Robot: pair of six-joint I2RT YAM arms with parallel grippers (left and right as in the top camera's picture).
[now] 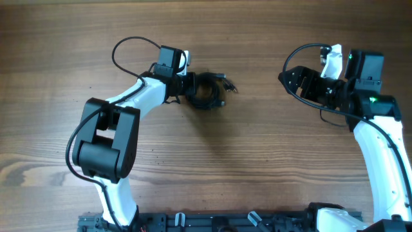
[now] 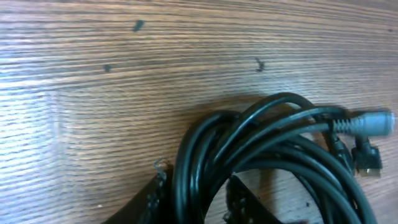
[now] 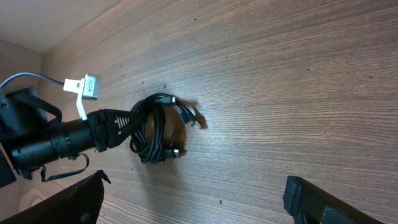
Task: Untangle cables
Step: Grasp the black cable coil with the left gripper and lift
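The cables (image 1: 207,91) are a tight coil of thin black cords at the back middle of the table. In the left wrist view the coil (image 2: 249,143) shows a pale grey plug (image 2: 373,123) and a small black plug (image 2: 367,163) at its right. My left gripper (image 1: 190,85) is closing on the coil's left side, with strands running between its two fingers (image 2: 196,180). The right wrist view shows the coil (image 3: 155,130) at the left gripper (image 3: 134,121), with a shadow beneath it. My right gripper (image 1: 286,78) is open and empty, well to the right of the coil; its fingers (image 3: 193,199) are wide apart.
The wooden table (image 1: 257,161) fills the view. The left arm's own thick black wire (image 1: 129,48) loops behind its wrist. The right arm's wire (image 1: 302,51) arches over its gripper. The arm bases stand at the front edge (image 1: 225,222).
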